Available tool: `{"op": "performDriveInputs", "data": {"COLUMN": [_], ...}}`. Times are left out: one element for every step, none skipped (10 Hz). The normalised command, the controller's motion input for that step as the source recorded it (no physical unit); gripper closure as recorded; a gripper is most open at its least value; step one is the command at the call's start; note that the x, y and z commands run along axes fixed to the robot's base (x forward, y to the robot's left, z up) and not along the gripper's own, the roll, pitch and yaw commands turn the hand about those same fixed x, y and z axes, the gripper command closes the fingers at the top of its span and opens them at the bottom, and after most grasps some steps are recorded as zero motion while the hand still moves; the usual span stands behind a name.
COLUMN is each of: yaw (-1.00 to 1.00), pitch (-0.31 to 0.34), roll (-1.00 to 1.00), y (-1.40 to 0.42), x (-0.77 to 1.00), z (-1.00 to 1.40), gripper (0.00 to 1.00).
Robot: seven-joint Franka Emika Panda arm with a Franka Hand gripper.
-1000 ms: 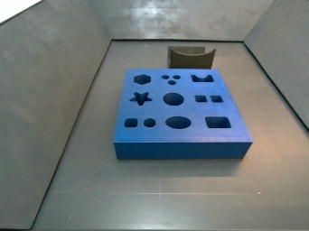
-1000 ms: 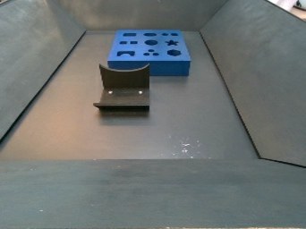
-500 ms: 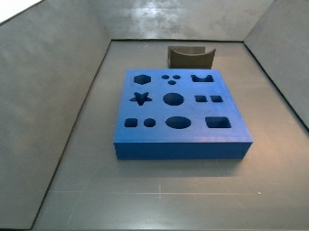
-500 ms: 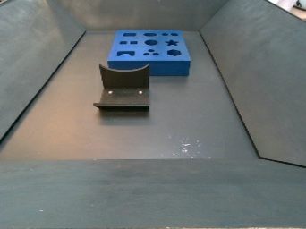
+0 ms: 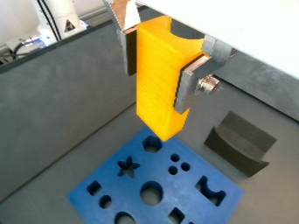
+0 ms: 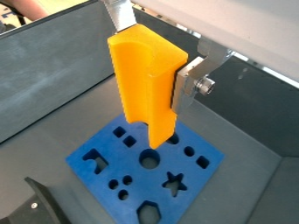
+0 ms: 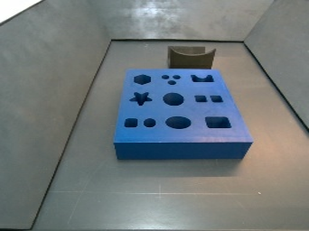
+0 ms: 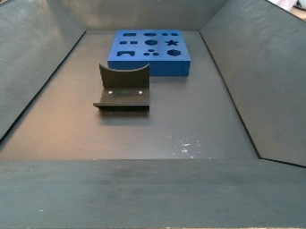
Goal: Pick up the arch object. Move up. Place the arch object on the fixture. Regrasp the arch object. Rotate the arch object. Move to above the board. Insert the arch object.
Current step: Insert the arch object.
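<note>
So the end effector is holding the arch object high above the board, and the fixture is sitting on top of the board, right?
Not quite. The end effector does hold the arch object high above the board, but both side views show the fixture on the floor beside the board, not on it.

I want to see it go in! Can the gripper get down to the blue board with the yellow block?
Probably yes. The gripper holds the arch object high above the board in both wrist views, and nothing lies between them.

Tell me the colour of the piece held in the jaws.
Yellow-orange: the arch object, clamped by the gripper above the blue board, clearest in both wrist views.
</note>
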Motion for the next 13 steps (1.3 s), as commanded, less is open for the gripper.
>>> {"op": "performDriveInputs", "data": {"yaw": [0.03,0.02,0.02,0.03,0.03,0.04,0.06,0.05,0.05,0.05,0.05,0.04,0.03], "pitch": [-0.071,-0.1,-0.099,-0.004,0.0,0.0,-0.016,-0.06,-0.093,-0.064,-0.076,-0.076,-0.081], "roll": [0.11,0.02,0.0,0.0,0.0,0.0,0.0,-0.03,-0.04,-0.05,-0.05,-0.05,-0.05], "y": [0.15,0.24,0.27,0.31,0.28,0.26,0.2,0.21,0.19,0.22,0.21,0.2,0.19], "x": [0.94,1.0,1.0,1.0,1.0,1.0,1.0,1.0,1.0,1.0,1.0,0.99,0.99], "z": [-0.21,-0.15,-0.12,-0.13,-0.14,-0.16,-0.24,-0.31,-0.35,-0.42,-0.41,-0.45,-0.45], "gripper": [1.0,1.0,1.0,1.0,1.0,1.0,1.0,1.0,1.0,1.0,1.0,1.0,1.0]}}
